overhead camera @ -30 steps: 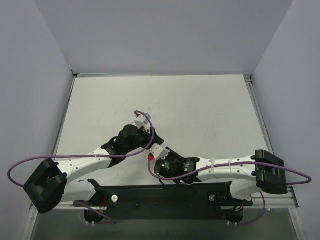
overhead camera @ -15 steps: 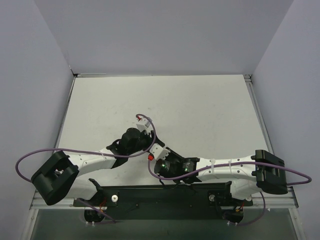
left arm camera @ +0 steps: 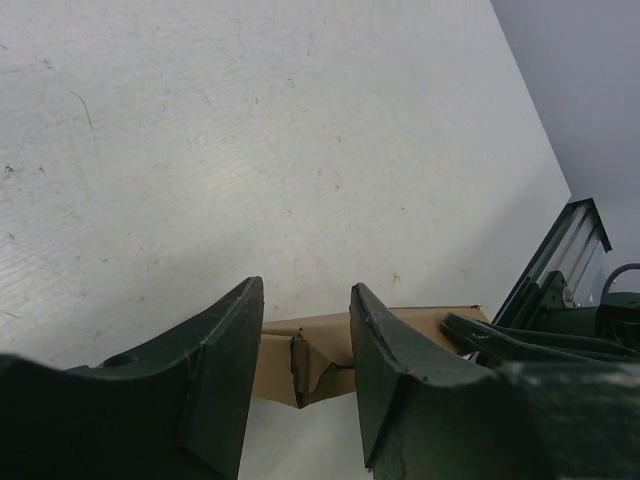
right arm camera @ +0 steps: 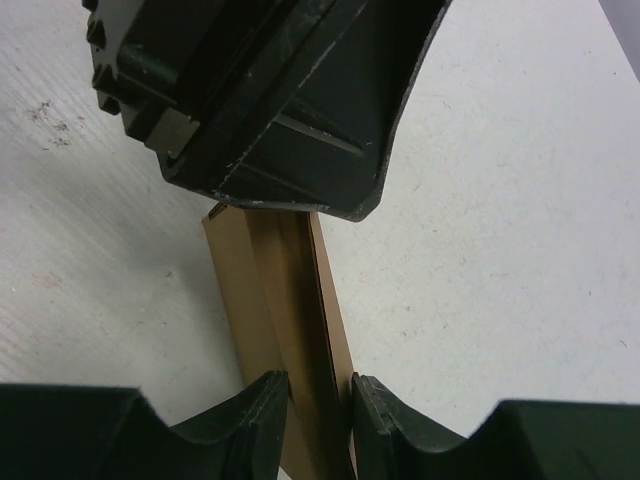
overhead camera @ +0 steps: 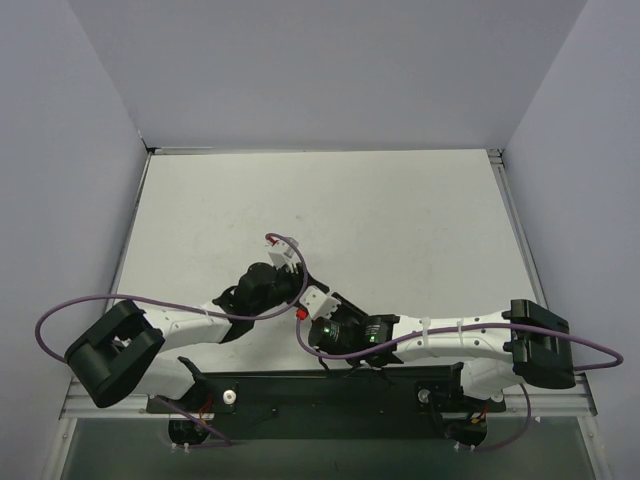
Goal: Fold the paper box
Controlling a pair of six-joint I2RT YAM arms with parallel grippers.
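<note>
Biggest first: the counter (overhead camera: 400,210) is seen from above, with both arms pointed at one spot near its 6 o'clock edge, a touch toward 7. The left arm (overhead camera: 190,322) is reached in from 8 o'clock and the right arm (overhead camera: 460,335) from 4 o'clock. That way the work is probably kept where both wrists can get at it.

The box (right arm camera: 285,290) can't be made out from above, since it's hidden under the wrists. In the right wrist view it's shown as a narrow brown strip run from 6 o'clock up toward 11. Whether it's rested on the counter or lifted just off can't be told.

The right fingers (right arm camera: 265,410) are clamped on its near end, so it's likely being anchored there while the far end gets worked.

The left fingers (left arm camera: 225,360) are spread apart, with a creased, half-folded corner of the box seen in the gap at 6 o'clock. No contact can be confirmed. The straddle looks like it's lined up so that corner can be squeezed along its crease.
</note>
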